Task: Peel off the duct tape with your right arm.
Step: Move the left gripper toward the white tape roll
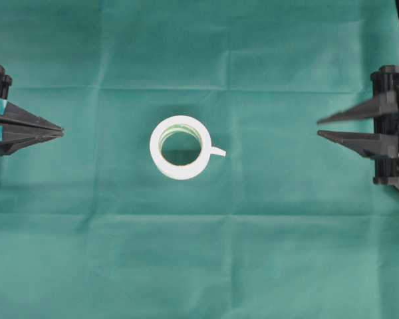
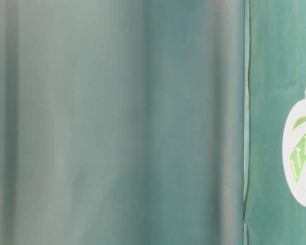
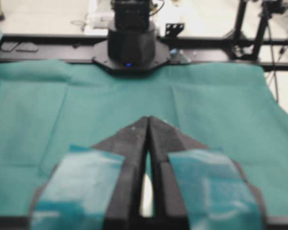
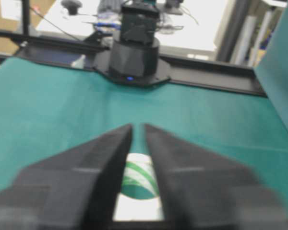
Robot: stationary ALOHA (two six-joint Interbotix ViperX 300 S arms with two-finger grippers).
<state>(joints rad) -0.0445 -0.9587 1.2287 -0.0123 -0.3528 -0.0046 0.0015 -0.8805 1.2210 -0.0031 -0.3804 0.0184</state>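
Observation:
The duct tape (image 1: 157, 150), a small white roll with a green-lined inner ring, lies flat on the green cloth at the middle of the overhead view. Its loose strip end (image 1: 217, 151) sticks out to the right. My right gripper (image 1: 318, 127), with plain black pointed fingers, is open by a narrow gap and empty, well right of the roll. In the right wrist view the roll (image 4: 139, 207) shows between the fingers of this gripper (image 4: 138, 126). My left gripper (image 1: 61, 133), with teal strips, is shut and empty at the far left. A sliver of the roll (image 3: 145, 194) shows behind the left gripper (image 3: 148, 118).
Green cloth (image 1: 266, 252) covers the table. The table-level view is mostly blurred green cloth, with the roll (image 2: 302, 196) at its right edge. The opposite arm's black base stands at the far table edge in the left wrist view (image 3: 132, 45) and in the right wrist view (image 4: 134, 60).

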